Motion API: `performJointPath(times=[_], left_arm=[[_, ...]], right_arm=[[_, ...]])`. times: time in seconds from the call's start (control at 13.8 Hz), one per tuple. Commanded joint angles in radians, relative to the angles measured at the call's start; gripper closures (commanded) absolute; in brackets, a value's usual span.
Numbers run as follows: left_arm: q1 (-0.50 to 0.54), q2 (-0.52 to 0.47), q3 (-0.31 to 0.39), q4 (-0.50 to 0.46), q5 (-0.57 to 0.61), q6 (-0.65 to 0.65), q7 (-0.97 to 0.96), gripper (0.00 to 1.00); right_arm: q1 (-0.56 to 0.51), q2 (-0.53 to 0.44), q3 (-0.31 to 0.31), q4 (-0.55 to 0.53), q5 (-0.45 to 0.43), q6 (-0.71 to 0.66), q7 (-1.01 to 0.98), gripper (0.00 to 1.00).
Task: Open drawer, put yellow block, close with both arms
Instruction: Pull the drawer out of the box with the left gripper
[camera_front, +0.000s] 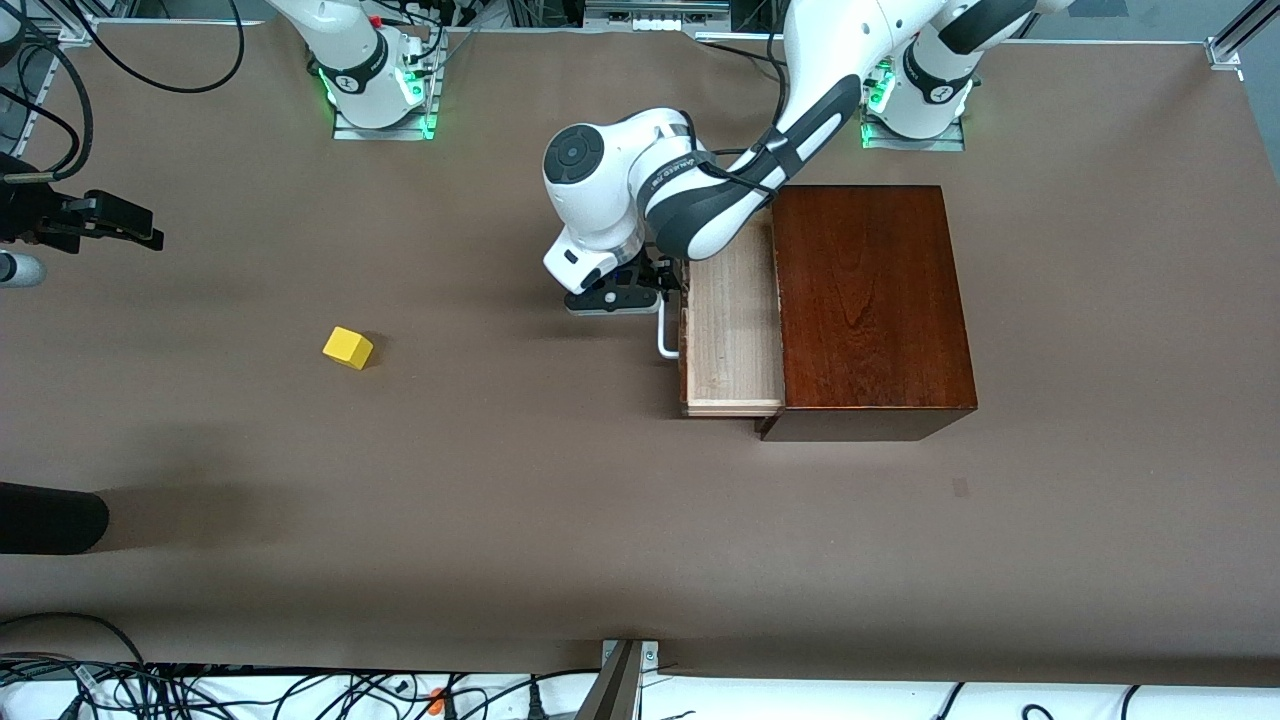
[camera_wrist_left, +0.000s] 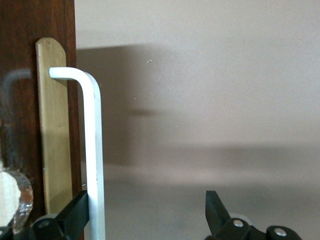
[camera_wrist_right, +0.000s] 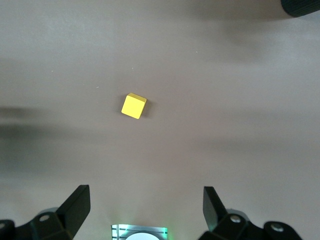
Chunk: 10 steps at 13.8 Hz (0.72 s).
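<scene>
The dark reddish-brown box (camera_front: 870, 300) stands toward the left arm's end of the table. Its pale wood drawer (camera_front: 730, 330) is pulled partly out and looks empty. My left gripper (camera_front: 650, 288) is open at the drawer's white loop handle (camera_front: 664, 335). In the left wrist view (camera_wrist_left: 147, 207) the handle (camera_wrist_left: 94, 150) lies between the jaws, right against one finger (camera_wrist_left: 75, 212). The yellow block (camera_front: 348, 348) lies on the table toward the right arm's end. My right gripper (camera_front: 150, 238) hangs high over that end, open and empty. In the right wrist view (camera_wrist_right: 146, 200) the block (camera_wrist_right: 134, 106) shows well below it.
A black rounded object (camera_front: 50, 520) juts in from the side at the right arm's end. Cables (camera_front: 300, 690) run along the table's edge nearest the front camera. The green-lit arm bases (camera_front: 380, 90) (camera_front: 915, 100) stand along the table edge farthest from the front camera.
</scene>
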Motion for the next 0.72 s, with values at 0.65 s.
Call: performJointPath(times=[0.65], left_arm=[[-0.079,0.104,0.006,0.17,0.01,0.007,-0.037,0.0]], right_arm=[[-0.006,0.011,0.007,0.026,0.031,-0.032,-0.007,0.0]])
